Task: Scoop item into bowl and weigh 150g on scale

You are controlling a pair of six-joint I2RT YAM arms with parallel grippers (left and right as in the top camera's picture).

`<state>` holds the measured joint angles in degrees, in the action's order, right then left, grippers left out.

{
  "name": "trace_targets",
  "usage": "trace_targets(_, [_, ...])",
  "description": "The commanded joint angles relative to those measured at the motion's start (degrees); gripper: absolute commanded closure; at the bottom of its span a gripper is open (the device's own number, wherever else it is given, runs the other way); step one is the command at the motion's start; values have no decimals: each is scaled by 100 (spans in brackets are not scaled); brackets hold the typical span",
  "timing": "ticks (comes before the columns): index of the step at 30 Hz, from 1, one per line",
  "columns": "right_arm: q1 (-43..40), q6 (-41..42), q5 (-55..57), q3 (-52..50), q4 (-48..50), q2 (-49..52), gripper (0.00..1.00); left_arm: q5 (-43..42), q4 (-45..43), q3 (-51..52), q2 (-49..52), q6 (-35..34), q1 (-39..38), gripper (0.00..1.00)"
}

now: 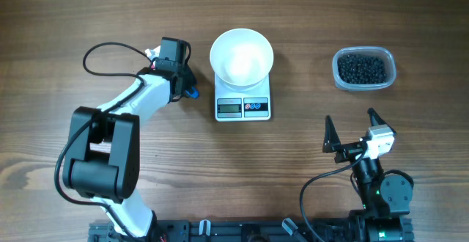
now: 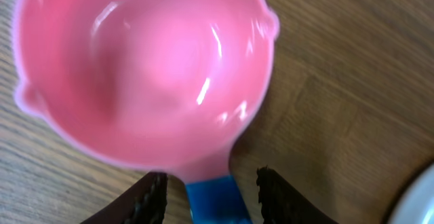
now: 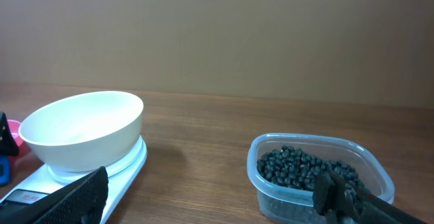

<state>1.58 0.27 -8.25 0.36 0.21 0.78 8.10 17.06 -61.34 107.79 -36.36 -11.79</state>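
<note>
The white bowl [image 1: 242, 55] stands empty on the white scale [image 1: 243, 108] at the table's middle back. The item, a heap of tiny black beads [image 1: 361, 68], lies in a clear tub [image 1: 338, 79] at the right. A pink scoop [image 2: 142, 68] with a blue handle [image 2: 213, 200] rests on the wood left of the scale. My left gripper [image 2: 210, 178] straddles that handle, open, with a gap on each side. My right gripper [image 1: 350, 128] stands open near the front right, holding nothing. In the right wrist view the bowl [image 3: 85, 132] and beads [image 3: 305, 166] lie ahead.
The left arm [image 1: 110, 139] reaches from the front left to beside the scale. In the overhead view the left wrist covers most of the scoop; only its blue handle [image 1: 193, 93] shows. Bare wood lies between the scale and the tub.
</note>
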Motion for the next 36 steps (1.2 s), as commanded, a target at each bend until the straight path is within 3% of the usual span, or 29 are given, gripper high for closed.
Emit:
trace_targets(1, [2,-15,79,-4,24,-20,0,378,-151,-17,87,-15,7,58])
trace_targets(7, [2,-15,79,-4,24,-17,0,378,-181,37,90,-13,7,73])
trace_targets(21, [2,-15,81,-4,24,-17,0,376,-162,37,111,-13,4,87])
trace_targets(23, [2,-17,81,-4,24,-17,0,378,-188,37,111,-13,7,86])
trace_targets(26, [2,-17,81,-4,24,-20,0,376,-179,35,109,-13,7,65])
trace_targets(27, [2,-17,81,-4,24,-20,0,378,-157,35,109,-11,7,65])
trace_targets(30, [2,-17,81,-4,24,-20,0,378,-138,37,109,-11,7,91])
trace_targets(36, [2,-17,81,-4,24,-20,0,376,-144,35,107,-13,7,96])
